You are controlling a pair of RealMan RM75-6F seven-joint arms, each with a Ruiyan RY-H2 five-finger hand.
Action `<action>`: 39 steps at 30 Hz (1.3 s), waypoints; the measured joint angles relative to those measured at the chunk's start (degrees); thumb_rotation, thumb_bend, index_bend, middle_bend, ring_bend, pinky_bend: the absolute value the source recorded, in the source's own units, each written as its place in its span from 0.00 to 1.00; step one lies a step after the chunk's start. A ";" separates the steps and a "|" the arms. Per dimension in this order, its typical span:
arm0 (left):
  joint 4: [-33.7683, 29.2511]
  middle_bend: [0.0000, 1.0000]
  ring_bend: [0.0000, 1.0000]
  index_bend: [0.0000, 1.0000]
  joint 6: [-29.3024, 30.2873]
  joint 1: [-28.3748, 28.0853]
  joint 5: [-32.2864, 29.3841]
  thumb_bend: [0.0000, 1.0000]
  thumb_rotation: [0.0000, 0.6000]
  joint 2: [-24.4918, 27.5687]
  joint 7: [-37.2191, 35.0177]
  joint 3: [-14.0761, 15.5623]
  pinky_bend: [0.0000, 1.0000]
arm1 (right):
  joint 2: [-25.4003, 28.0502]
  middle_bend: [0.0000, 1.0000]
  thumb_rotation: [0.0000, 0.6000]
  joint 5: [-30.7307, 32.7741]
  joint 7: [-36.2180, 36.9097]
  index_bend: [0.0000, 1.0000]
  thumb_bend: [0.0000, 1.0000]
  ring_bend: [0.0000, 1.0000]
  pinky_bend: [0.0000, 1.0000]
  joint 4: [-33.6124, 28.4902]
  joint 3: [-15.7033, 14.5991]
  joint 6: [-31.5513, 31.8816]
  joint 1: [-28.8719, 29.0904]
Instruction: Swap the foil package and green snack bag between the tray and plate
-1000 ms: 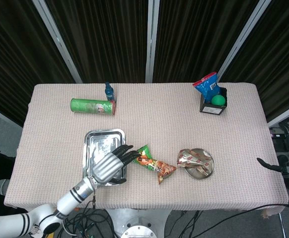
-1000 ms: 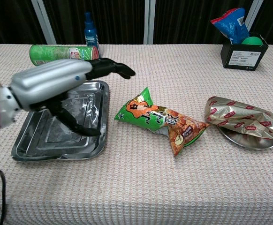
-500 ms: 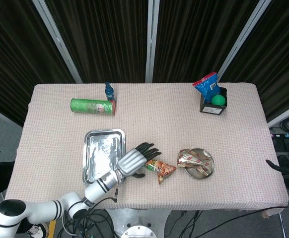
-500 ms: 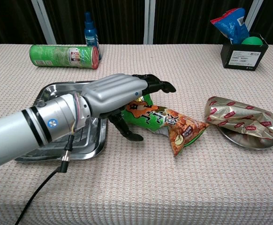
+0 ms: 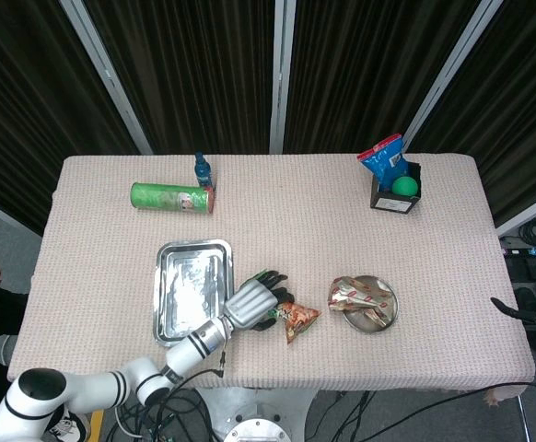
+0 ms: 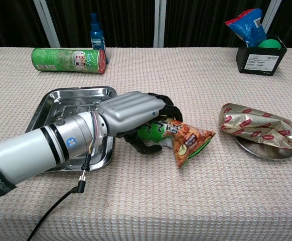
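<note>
The green snack bag (image 5: pixel 296 317) (image 6: pixel 186 140) lies on the tablecloth between the steel tray (image 5: pixel 190 285) (image 6: pixel 70 100) and the round metal plate (image 5: pixel 390 311) (image 6: pixel 266 153). My left hand (image 5: pixel 250 304) (image 6: pixel 128 113) grips its green end, with fingers curled around it and the thumb underneath. The bag's orange end sticks out to the right, crumpled and tilted. The foil package (image 5: pixel 360 296) (image 6: pixel 254 125) lies on the plate. Nothing lies in the tray. Only a dark part of my right hand (image 5: pixel 510 310) shows, past the table's right edge; its pose is unclear.
A green chips can (image 5: pixel 171 198) (image 6: pixel 68 59) lies on its side at the back left, with a blue bottle (image 5: pixel 202 170) (image 6: pixel 97 32) beside it. A black box (image 5: pixel 397 195) (image 6: pixel 261 59) with a blue bag and green ball stands at the back right.
My left hand moved from over the tray rightward onto the snack bag and closed its fingers on the green end. The bag crumpled and its orange end shifted slightly left.
</note>
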 measured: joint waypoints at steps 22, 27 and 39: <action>-13.09 0.61 0.36 0.65 18.34 9.67 -1.85 0.38 1.00 20.26 2.16 -2.17 0.27 | 0.74 0.00 1.00 -0.28 -4.44 0.00 0.00 0.00 0.00 -4.62 1.64 -0.82 0.48; -14.12 0.61 0.36 0.65 18.95 13.05 -3.40 0.38 1.00 23.85 0.99 0.23 0.28 | 0.65 0.00 1.00 -0.12 -5.98 0.00 0.00 0.00 0.00 -5.70 1.85 -1.37 0.86; -11.62 0.23 0.11 0.15 13.91 13.75 -4.02 0.24 1.00 21.47 0.24 4.42 0.16 | -0.05 0.01 1.00 0.46 -6.56 0.00 0.00 0.00 0.00 -5.56 1.95 -2.90 1.34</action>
